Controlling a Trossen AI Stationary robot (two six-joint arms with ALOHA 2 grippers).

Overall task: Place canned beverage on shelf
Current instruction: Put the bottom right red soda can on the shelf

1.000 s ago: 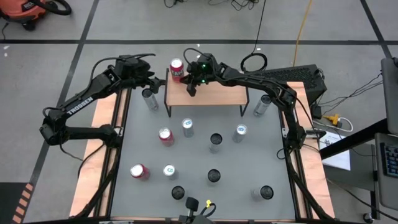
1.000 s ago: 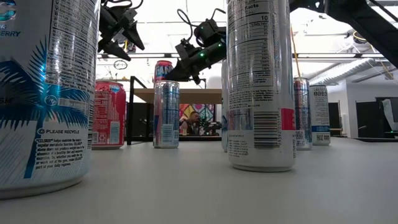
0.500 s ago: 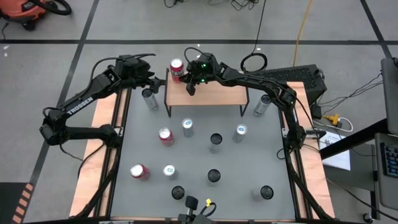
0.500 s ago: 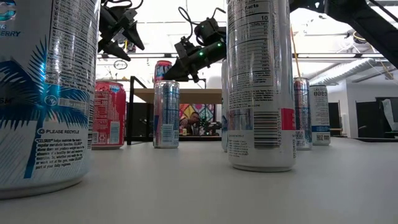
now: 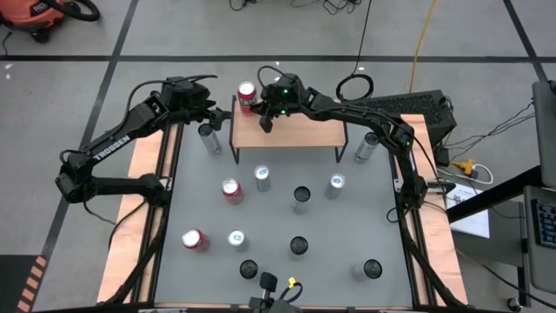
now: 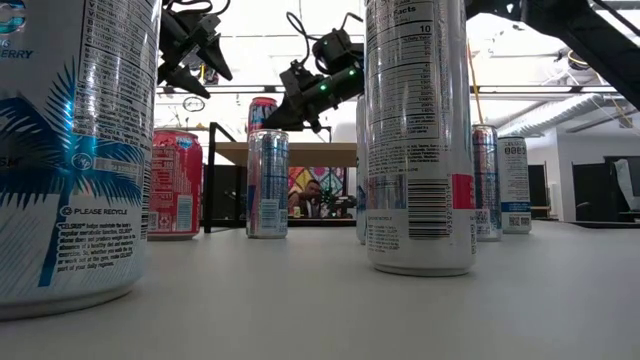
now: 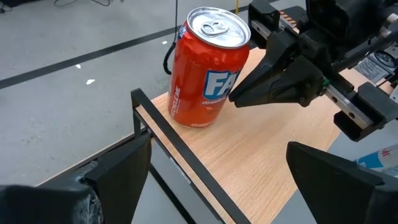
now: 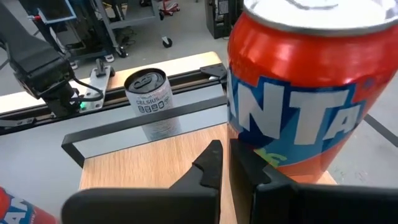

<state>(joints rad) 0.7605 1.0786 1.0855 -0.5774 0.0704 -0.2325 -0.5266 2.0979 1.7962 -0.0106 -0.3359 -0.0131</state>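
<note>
Item: red can (image 7: 208, 68), standing upright on the shelf (image 7: 261, 162) at its corner; placement judged done. Right gripper (image 7: 239, 98) is touching the can's side, fingers pressed together, holding nothing. Left gripper (image 5: 213, 111) is hovering just beside, spread wide, empty. Next: backing away without tipping. Loose cans (image 5: 262, 178) are crowding the table (image 5: 347, 261).

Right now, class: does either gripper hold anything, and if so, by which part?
Nothing is held. The right gripper is shut beside the orange soda can on the wooden shelf; the left gripper is open and empty.
</note>
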